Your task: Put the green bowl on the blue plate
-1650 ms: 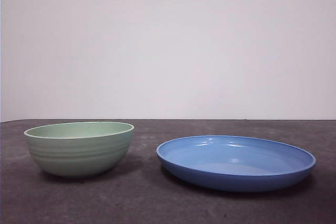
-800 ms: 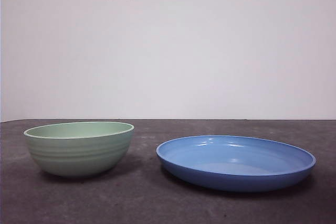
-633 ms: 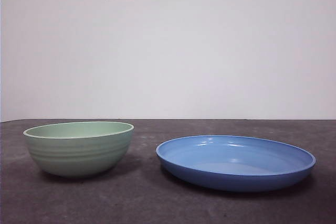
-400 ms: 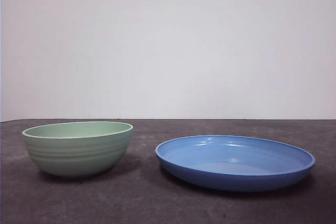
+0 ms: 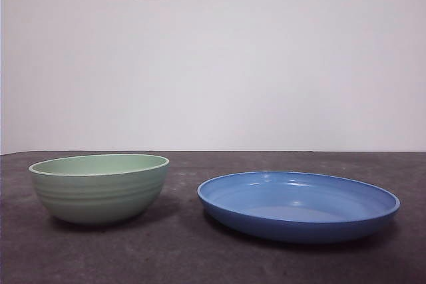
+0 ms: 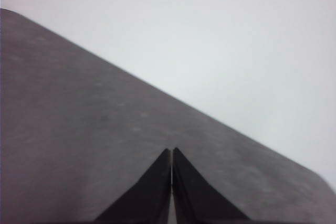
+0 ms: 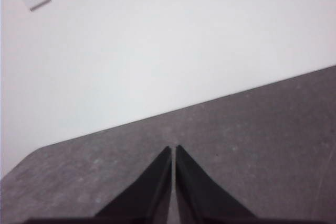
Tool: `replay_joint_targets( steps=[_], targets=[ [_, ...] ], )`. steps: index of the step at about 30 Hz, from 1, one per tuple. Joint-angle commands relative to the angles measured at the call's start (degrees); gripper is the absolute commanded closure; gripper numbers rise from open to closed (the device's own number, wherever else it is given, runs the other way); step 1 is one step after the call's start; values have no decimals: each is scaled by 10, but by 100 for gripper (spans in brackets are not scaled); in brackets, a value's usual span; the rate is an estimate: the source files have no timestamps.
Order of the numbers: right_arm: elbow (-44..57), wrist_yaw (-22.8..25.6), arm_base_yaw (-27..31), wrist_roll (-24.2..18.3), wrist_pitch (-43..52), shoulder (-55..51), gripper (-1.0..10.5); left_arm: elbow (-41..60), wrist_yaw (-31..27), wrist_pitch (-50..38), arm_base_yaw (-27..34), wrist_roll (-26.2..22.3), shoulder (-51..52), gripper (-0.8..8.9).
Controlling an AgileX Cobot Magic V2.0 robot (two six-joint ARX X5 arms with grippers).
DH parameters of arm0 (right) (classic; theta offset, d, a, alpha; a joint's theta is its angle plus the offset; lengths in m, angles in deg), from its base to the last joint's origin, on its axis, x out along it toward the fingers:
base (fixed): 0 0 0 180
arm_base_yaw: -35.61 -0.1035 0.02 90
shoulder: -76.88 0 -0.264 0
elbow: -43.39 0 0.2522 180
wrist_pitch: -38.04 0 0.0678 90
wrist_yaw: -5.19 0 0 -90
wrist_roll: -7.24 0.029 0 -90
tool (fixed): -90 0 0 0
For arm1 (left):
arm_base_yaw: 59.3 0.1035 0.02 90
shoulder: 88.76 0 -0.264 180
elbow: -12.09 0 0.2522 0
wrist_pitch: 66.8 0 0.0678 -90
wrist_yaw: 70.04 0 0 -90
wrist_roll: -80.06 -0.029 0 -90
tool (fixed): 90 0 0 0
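Currently left gripper (image 6: 171,153) and right gripper (image 7: 173,150) both pinched together, holding nothing, over bare table (image 5: 180,257). Green bowl (image 5: 98,187) sits beside blue plate (image 5: 298,205), apart. Likely rigid, light, slick; pinch the rim.

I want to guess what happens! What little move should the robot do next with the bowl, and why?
Probably one gripper should open and reach toward the green bowl. It sits on the table beside the blue plate, untouched, and both the left gripper and right gripper are shut, holding nothing.
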Motion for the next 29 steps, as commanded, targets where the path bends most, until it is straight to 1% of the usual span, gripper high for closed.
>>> replay_joint_targets(
  steps=[1,4,10,14,18,21,24,27,29],
  targets=[
    [-44,-15,0,8,-15,38,939,-57,37,-7,0,14,-41,806],
    [-89,-41,0,8,-42,85,939,-117,80,9,0,14,-97,806],
    [-179,-132,0,6,-136,181,939,-214,174,40,-4,14,-196,806],
    [-235,-180,-1,-23,-198,232,939,-261,235,72,-9,10,-250,806],
    [-283,-212,-8,-52,-244,274,939,-294,287,110,-18,-5,-294,805],
    [-314,-233,-19,-74,-279,304,939,-313,304,153,-34,-34,-318,805],
    [-341,-252,-32,-102,-319,336,939,-328,303,211,-53,-87,-333,805],
    [-360,-251,-46,-131,-360,361,939,-332,303,262,-70,-142,-343,805],
    [-364,-251,-56,-145,-373,369,938,-332,303,296,-82,-191,-345,805]
  ],
)
